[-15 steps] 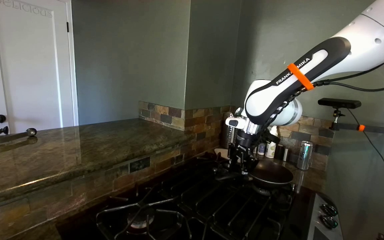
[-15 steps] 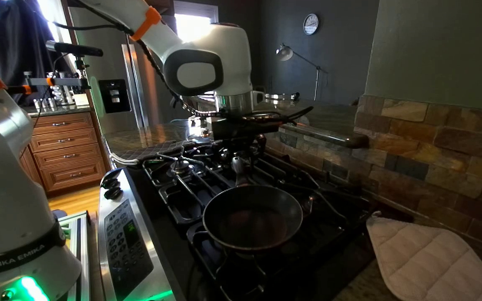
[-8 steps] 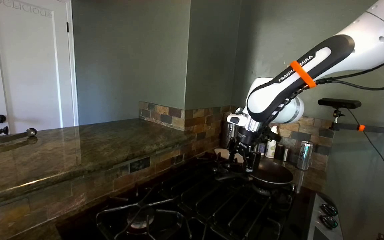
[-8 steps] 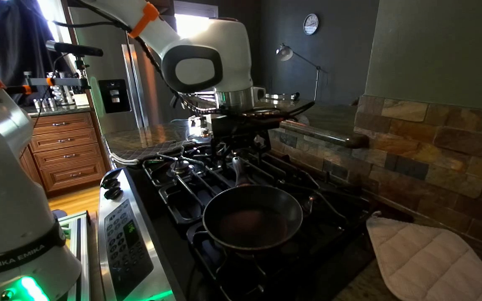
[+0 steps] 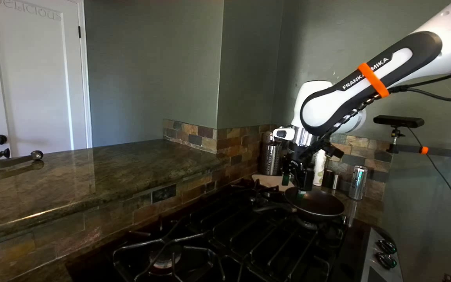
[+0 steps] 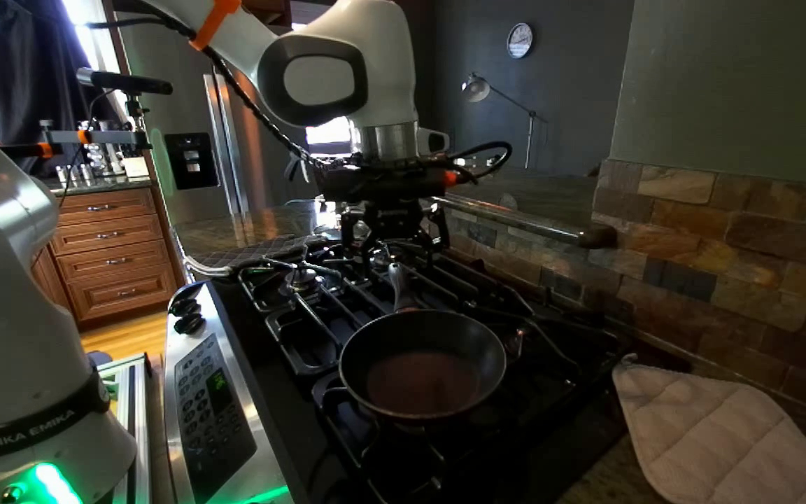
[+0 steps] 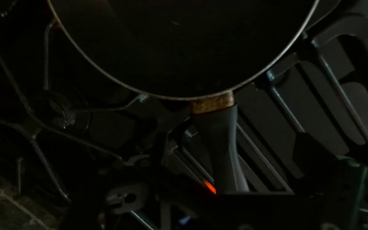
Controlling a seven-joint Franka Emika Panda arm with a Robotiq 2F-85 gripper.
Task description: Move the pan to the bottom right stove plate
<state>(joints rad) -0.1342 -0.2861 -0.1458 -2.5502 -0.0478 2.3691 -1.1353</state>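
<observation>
A black two-fingered robot gripper [image 6: 398, 259] has been lifted higher over the past second, its fingers [image 5: 307, 181] spread well apart with nothing held between them. Left unmoved below, in both exterior views, is a small, round, shallow, dark pan [image 6: 420, 381] with a brownish inside, its grey, tapering handle [image 7: 222, 143] pointed toward the middle of the broad black stovetop [image 5: 352, 244]. The pan is seen upright over a black, pronged gas burner [image 5: 307, 224], in the row nearest the black-and-silver control panel [image 6: 210, 413]; that spot, by the layout, is judged to be the bottom right stove plate. In the wrist view, the handle is shown with a gap toward each finger, not clamped. With the gripper raised and the pan resting where it was a second ago, the placing is taken to be done, and only withdrawal seems to be left. Most of the burner is hidden, so whether the pan is centred on it cannot be told.
</observation>
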